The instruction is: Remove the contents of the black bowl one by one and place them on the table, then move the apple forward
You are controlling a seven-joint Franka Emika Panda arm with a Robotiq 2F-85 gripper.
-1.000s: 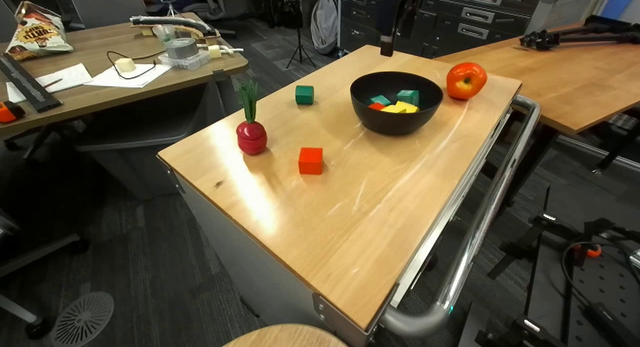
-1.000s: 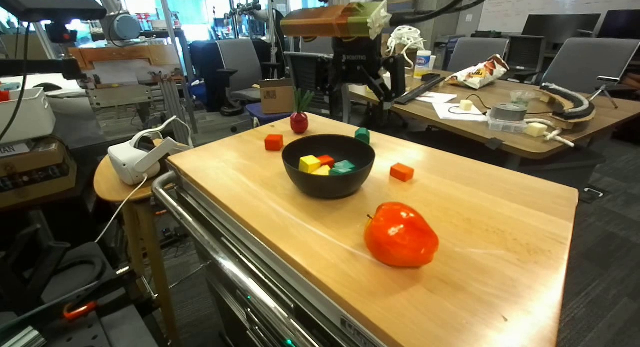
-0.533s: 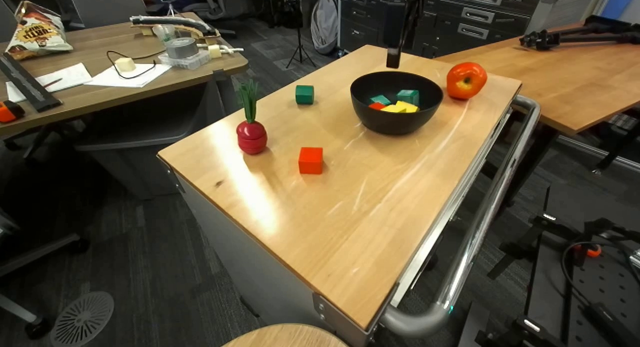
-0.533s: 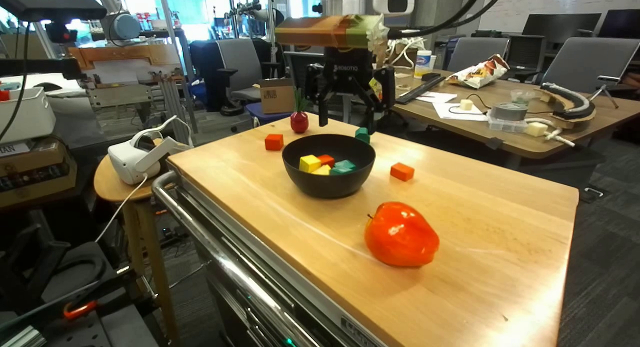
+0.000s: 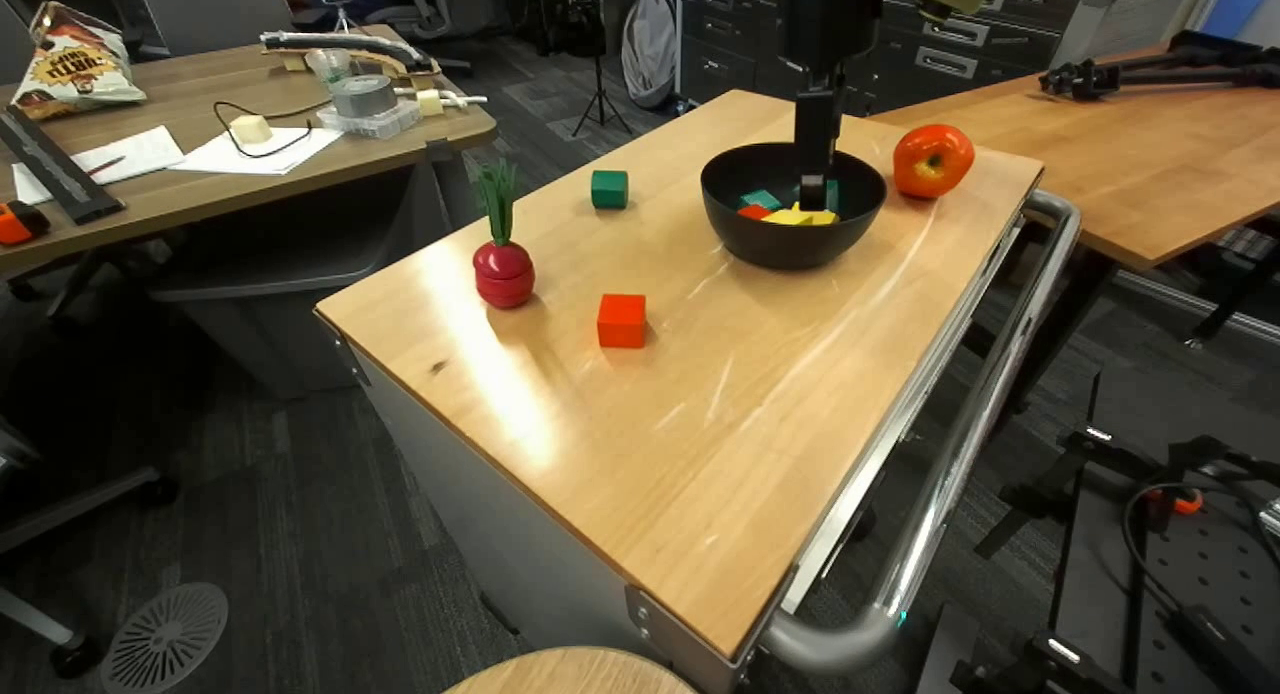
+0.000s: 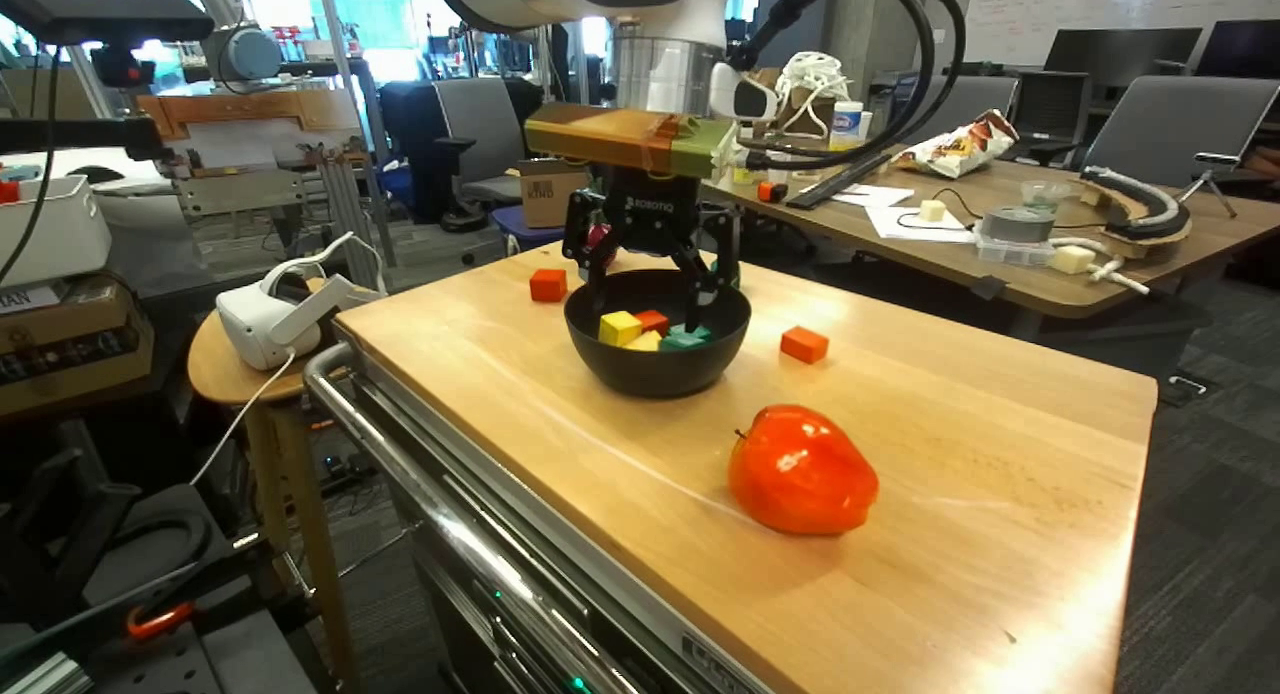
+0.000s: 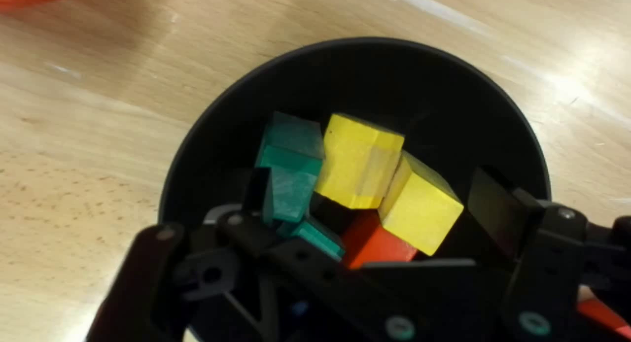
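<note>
The black bowl (image 5: 785,249) stands on the light-wood table (image 5: 640,474). Inside it lie two yellow blocks (image 7: 362,159), two green blocks (image 7: 291,184) and an orange-red block (image 7: 377,243). My gripper (image 6: 645,317) is open, its fingers (image 7: 493,209) down inside the bowl, on either side of the blocks. The left finger in the wrist view overlaps a green block; contact cannot be told. The red fruit with green stem (image 5: 504,274), a green block (image 5: 609,190) and two orange-red blocks (image 5: 621,321) (image 6: 804,344) lie on the table. The apple (image 6: 803,469) sits beside the bowl.
A metal rail (image 5: 960,454) runs along one table edge. A round stool (image 6: 230,369) with a white headset (image 6: 275,319) stands by the table. A cluttered desk (image 5: 400,149) and another wooden table (image 5: 1180,174) are nearby.
My gripper has come down from above and behind the bowl into it, staying open. The blocks, bowl, red fruit and apple have not visibly moved.
</note>
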